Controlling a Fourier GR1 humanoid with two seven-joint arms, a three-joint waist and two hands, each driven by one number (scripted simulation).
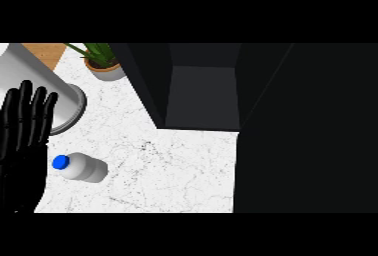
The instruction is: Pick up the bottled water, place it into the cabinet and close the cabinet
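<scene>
The bottled water (83,167), white with a blue cap (60,162), stands upright on the white marble counter (170,170), cap pointing up. My left hand (22,135) shows at the view's left edge, open with fingers straight and pointing up, just left of the bottle and apart from it. The dark cabinet (203,90) stands open at the back, its grey inside visible, and its dark door (306,130) fills the right side. My right hand does not show.
A potted green plant (103,62) stands at the back left beside the cabinet. A large grey cylinder with a round base (59,97) lies at the left, behind my left hand. A wooden surface (48,52) shows at the top left.
</scene>
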